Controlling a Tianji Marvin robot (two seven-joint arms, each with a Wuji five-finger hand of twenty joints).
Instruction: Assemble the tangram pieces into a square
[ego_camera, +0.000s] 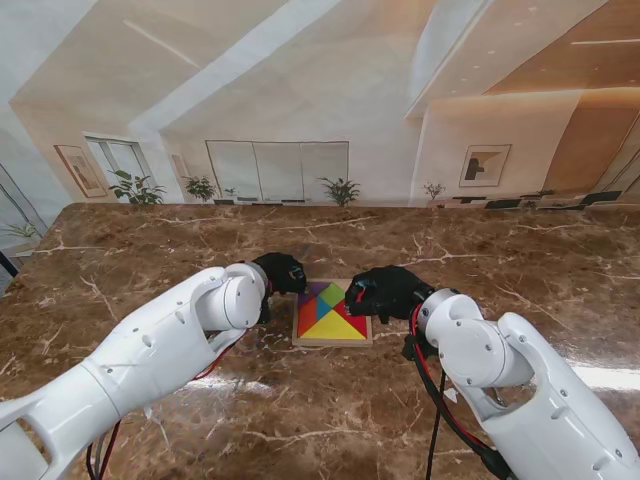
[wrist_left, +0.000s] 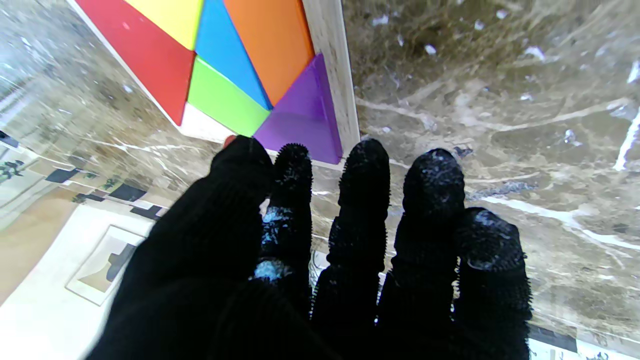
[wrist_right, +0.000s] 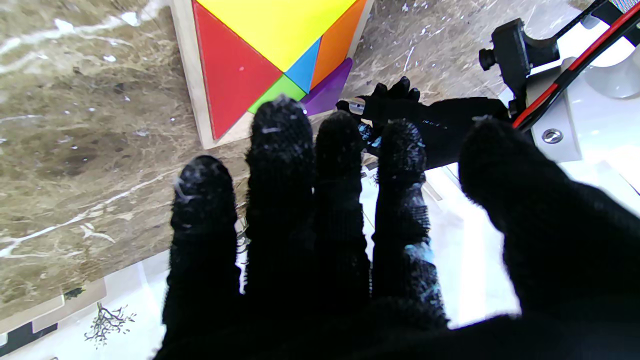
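1. As we look down from the stand, the wooden tray (ego_camera: 333, 341) sits on the marble table (ego_camera: 150, 250) between our two hands, with the tangram pieces inside it: yellow triangle (ego_camera: 334, 325), red triangle (ego_camera: 356, 322), orange parallelogram (ego_camera: 309, 312), plus blue, green and purple near the far edge.
2. Our left hand (ego_camera: 280, 272) is at the tray's far-left corner; our right hand (ego_camera: 385, 291) is at its right edge, partly over the far-right corner.
3. From the left wrist, the fingers (wrist_left: 364, 165) lie extended side by side, holding nothing, tips just beside the corner where the purple triangle (wrist_left: 305, 117) lies.
4. From the right wrist, the fingers (wrist_right: 280, 130) are straight and slightly apart, thumb wide, gripping nothing; the tips overlap the tray's corner past the green piece (wrist_right: 278, 90).
5. A bare white patch of tray floor (wrist_left: 202, 127) shows at that far-right corner, beside green and red. We judge one piece is unseated or missing there; we cannot tell which.
6. Key relation: the gap lies directly ahead of the right fingertips, so the right hand is nearer. The left hand is close enough to brace the purple corner.
7. Risk: a push may slide the whole tray.
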